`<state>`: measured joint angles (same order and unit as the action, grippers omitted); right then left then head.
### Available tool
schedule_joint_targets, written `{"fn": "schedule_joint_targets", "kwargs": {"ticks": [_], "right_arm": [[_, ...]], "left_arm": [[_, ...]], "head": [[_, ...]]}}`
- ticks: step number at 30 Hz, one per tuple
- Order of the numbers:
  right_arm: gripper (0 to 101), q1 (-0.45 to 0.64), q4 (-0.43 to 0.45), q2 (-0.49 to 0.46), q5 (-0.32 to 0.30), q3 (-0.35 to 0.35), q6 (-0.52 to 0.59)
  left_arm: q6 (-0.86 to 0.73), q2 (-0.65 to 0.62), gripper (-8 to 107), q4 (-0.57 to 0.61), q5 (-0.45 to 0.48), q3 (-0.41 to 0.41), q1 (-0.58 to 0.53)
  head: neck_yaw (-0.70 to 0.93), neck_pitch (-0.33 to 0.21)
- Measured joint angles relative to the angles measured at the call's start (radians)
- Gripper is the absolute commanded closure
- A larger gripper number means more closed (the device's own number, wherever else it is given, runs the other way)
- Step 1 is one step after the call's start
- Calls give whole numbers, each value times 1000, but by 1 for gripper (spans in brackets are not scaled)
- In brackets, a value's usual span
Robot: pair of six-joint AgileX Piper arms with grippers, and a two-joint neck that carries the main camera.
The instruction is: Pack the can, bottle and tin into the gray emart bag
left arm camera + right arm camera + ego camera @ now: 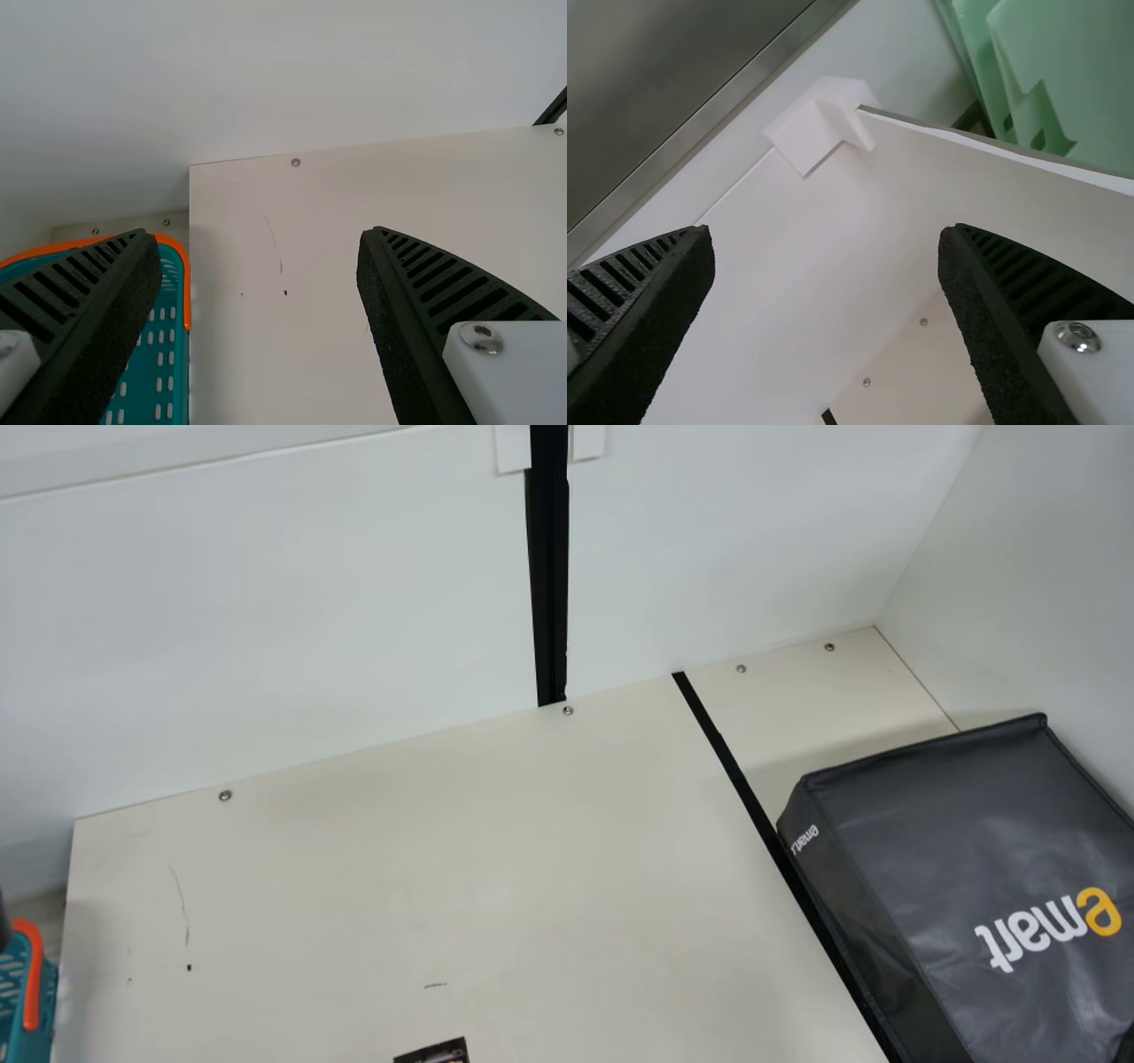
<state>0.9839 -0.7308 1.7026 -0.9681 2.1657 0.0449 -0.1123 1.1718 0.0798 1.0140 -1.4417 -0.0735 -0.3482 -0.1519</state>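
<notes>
The cream table [354,886] carries the gray emart bag [939,833], black strip [724,753] and some dark item [438,1053].

A teal perforated basket [187,301] with an orange rim sits beside the cream table [354,868]. Black tape [728,758] crosses the tabletop; a black strip [551,567] runs up the white wall [266,620]. The right wrist view shows mint-green plastic [1081,71] beyond a panel edge.
</notes>
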Motion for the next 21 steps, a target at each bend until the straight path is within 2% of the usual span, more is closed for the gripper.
{"fn": "schedule_joint_targets", "kwargs": {"ticks": [10, 21], "right_arm": [[10, -47, -48, -28, -34, -7, 52], [10, -135, -99, -107, -53, -122, 152]], "left_arm": [[0, 0, 9, 0, 0, 0, 0], [0, 0, 9, 0, 0, 0, 0]], "head": [[0, 0], [2, 0]]}}
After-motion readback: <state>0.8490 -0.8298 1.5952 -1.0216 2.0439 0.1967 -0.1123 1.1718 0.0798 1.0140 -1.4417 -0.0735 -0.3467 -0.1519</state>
